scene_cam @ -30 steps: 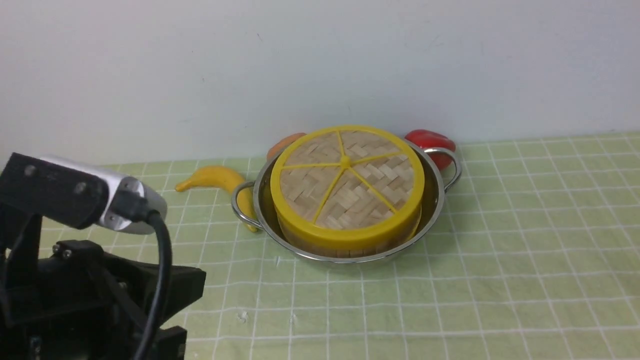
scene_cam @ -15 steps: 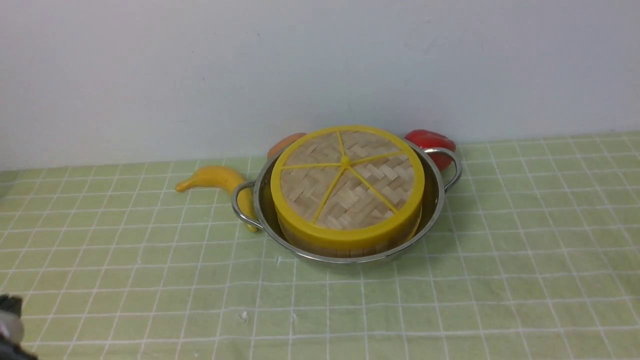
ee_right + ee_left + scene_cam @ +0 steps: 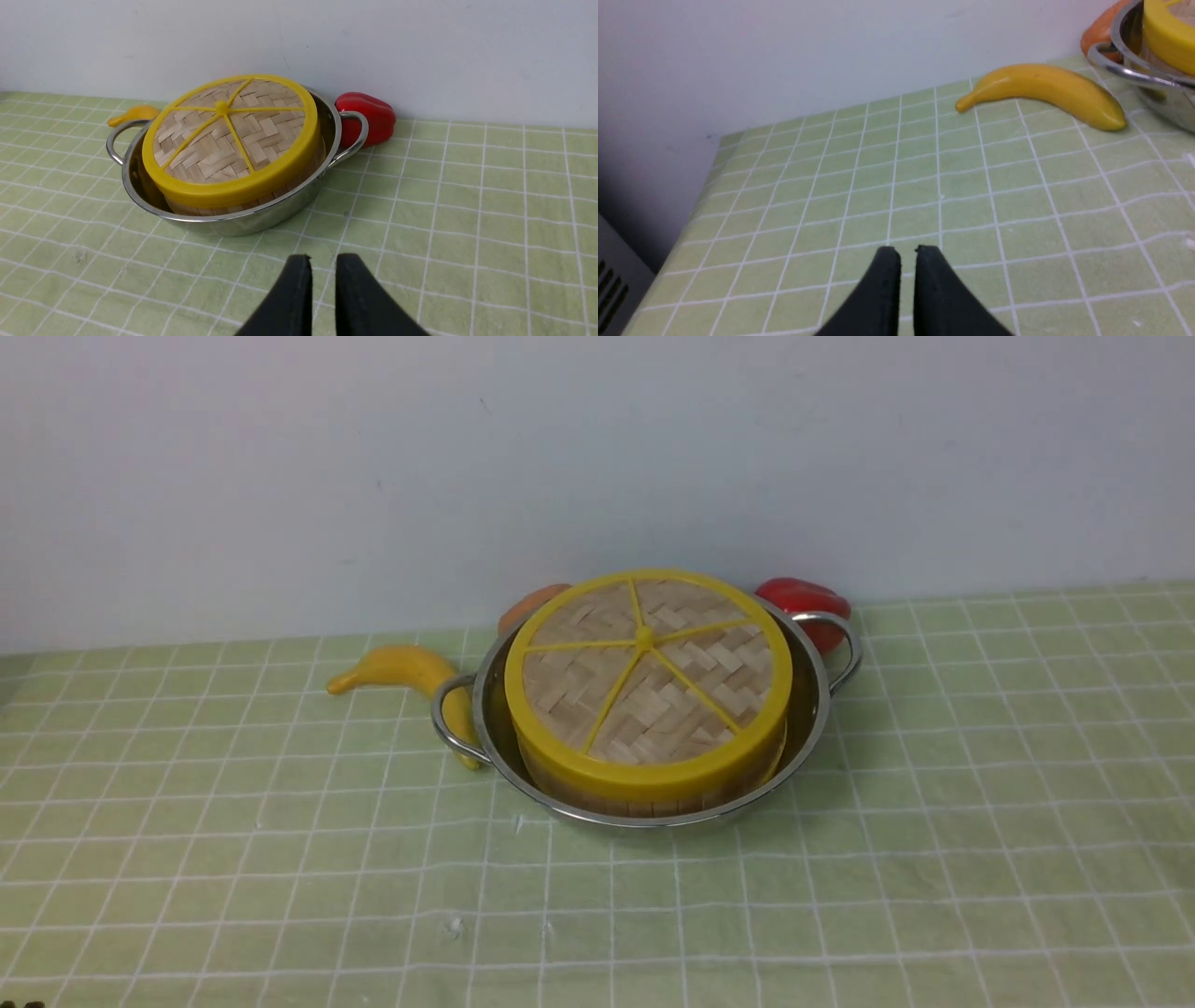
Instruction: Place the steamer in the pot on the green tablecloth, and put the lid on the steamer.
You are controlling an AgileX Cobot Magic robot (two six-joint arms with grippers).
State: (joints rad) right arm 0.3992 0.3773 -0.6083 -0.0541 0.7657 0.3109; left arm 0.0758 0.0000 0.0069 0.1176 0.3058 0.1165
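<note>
The steel pot [image 3: 810,709] stands on the green tablecloth [image 3: 934,859] near the back wall. Inside it sits the steamer [image 3: 644,801], of which only a strip of bamboo wall shows under the lid [image 3: 649,677]. The lid lies flat on top, covering the steamer. Neither gripper appears in the front view. My left gripper [image 3: 908,249] hovers over bare cloth well to the left of the pot [image 3: 1153,79], its fingers slightly apart and empty. My right gripper [image 3: 323,256] is in front of the pot [image 3: 261,219], also slightly open with nothing between its fingers.
A yellow banana [image 3: 401,667] lies against the pot's left handle. A red pepper [image 3: 803,597] and an orange item [image 3: 532,605] sit behind the pot by the wall. The cloth's left edge [image 3: 705,177] drops off beside the left gripper.
The left arm with its wrist camera has withdrawn out of the front view at the lower left. Pot, steamer and lid have stayed put.
</note>
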